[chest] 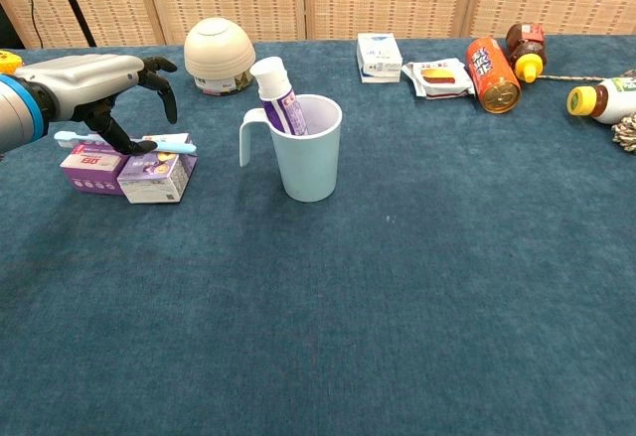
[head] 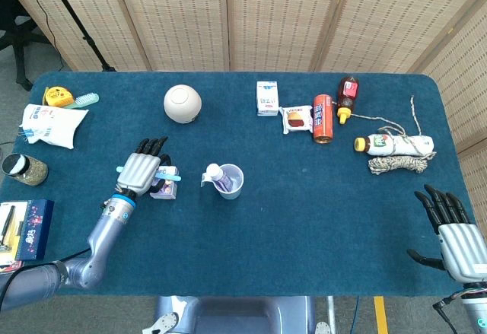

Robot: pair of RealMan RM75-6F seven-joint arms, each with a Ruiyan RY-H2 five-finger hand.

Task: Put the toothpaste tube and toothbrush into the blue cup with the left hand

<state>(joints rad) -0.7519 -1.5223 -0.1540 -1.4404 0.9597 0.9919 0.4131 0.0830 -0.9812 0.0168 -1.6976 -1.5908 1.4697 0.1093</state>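
Toothbrush (chest: 124, 141): laid flat across the top of two small purple boxes (chest: 129, 170), well to the 9 o'clock side of the blue cup; its pale blue handle is seen sticking out on both sides of the left hand in the head view.
Toothpaste tube (chest: 276, 95): stood inside the blue cup, white cap up, tilted toward the handle side.
Blue cup (chest: 310, 149): upright on the blue tablecloth (chest: 397, 307), handle pointed to 9 o'clock.
Left hand (chest: 99, 88): held over the toothbrush and the boxes, dark fingers (chest: 159, 78) curled downward with a fingertip touching or nearly touching the brush handle; whether the brush is actually gripped cannot be told.
Right hand (head: 456, 235): seen only in the head view, at the table's 4 o'clock corner, fingers spread apart and nothing held.
Bowl (chest: 220, 54): cream, upside down, at 11 o'clock from the cup.
Back row: a small white carton (chest: 379, 57), a snack packet (chest: 438, 76), an orange can (chest: 492, 73) lying on its side and a sauce bottle (chest: 524, 47) are lined up toward 1 o'clock.
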